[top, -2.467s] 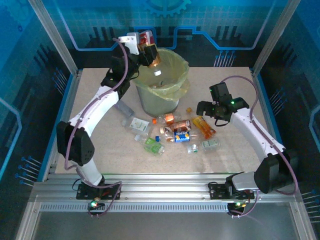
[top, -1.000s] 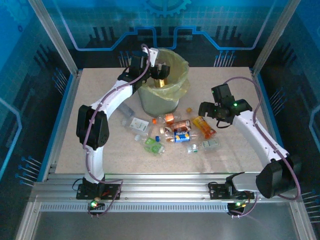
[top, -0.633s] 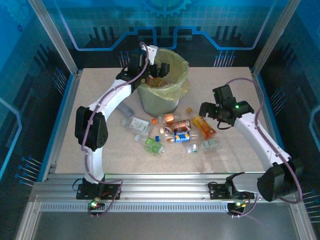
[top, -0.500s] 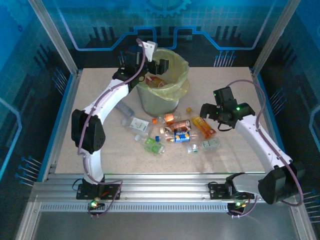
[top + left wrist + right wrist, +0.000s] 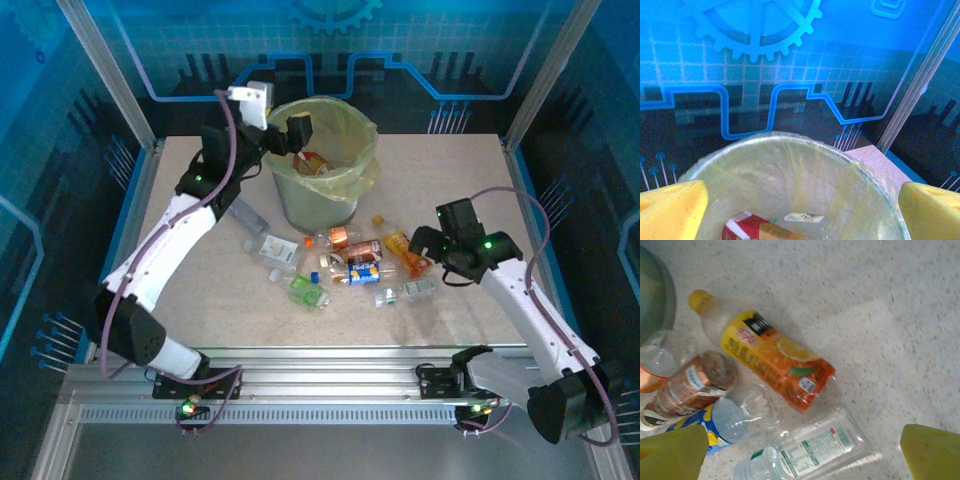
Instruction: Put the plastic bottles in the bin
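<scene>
The plastic bottles [image 5: 352, 262] are seen lying in a loose heap in the middle of the table [image 5: 455, 170], just in front of the bin. Nearest of all, a green bottle [image 5: 308, 291] is laid on its side at the left of the heap. A flat clear bottle with a white and green label [image 5: 815, 447] is laid at the right. Just behind them, a bottle with a blue label [image 5: 710, 427] and a brown bottle [image 5: 696, 382] are found close together. To their right an orange bottle [image 5: 771, 359] is laid on its side, with its yellow cap end nearer the bin.

The right gripper [image 5: 432, 258] is held above this right end of the heap. Its yellow fingers [image 5: 932, 454] are spread wide apart, and nothing is held between them.

A bit further, at the left, a clear squashed bottle [image 5: 272, 248] and a pale one [image 5: 245, 214] are seen apart from the rest.

Further back the bin [image 5: 318, 195] is stood upright, lined with a yellow-green bag [image 5: 790, 145]. Something with a red label [image 5: 742, 229] is seen inside it. The left gripper [image 5: 288, 135] is held over the bin's left rim. Its fingers [image 5: 670, 207] are spread wide too, with nothing held.
</scene>
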Available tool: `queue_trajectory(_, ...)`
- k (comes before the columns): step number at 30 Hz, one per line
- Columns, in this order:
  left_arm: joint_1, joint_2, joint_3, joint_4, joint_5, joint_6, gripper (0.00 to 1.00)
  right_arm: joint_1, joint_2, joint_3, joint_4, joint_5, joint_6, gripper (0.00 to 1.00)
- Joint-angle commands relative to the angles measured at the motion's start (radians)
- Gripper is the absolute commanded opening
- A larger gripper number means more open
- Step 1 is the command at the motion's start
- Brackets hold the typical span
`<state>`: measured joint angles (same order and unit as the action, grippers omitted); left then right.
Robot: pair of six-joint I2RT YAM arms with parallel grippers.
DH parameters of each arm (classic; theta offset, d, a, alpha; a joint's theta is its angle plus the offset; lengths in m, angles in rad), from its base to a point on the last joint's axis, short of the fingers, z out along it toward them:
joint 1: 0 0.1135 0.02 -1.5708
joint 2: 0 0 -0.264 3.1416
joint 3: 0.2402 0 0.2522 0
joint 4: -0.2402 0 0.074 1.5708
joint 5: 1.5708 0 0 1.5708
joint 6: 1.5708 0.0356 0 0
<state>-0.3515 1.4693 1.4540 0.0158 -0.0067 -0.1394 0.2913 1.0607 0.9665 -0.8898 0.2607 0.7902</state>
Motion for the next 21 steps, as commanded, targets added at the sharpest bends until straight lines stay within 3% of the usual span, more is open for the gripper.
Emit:
queue_trajectory(1, -0.006, -0.086, -0.113, 0.049, -0.027, -0.097, 0.99, -0.011, -0.036, -0.041, -0.065, 0.017, 0.099, 1.0)
queue_trajectory(13, -0.006, -0.286, -0.418, 0.07, -0.038, -0.245, 0.99, 0.027, -0.183, -0.251, -0.023, -0.044, 0.297, 1.0)
queue_trajectory(21, -0.006, -0.322, -0.495, 0.108, -0.064, -0.281, 0.99, 0.088, -0.136, -0.312, 0.092, -0.053, 0.37, 1.0)
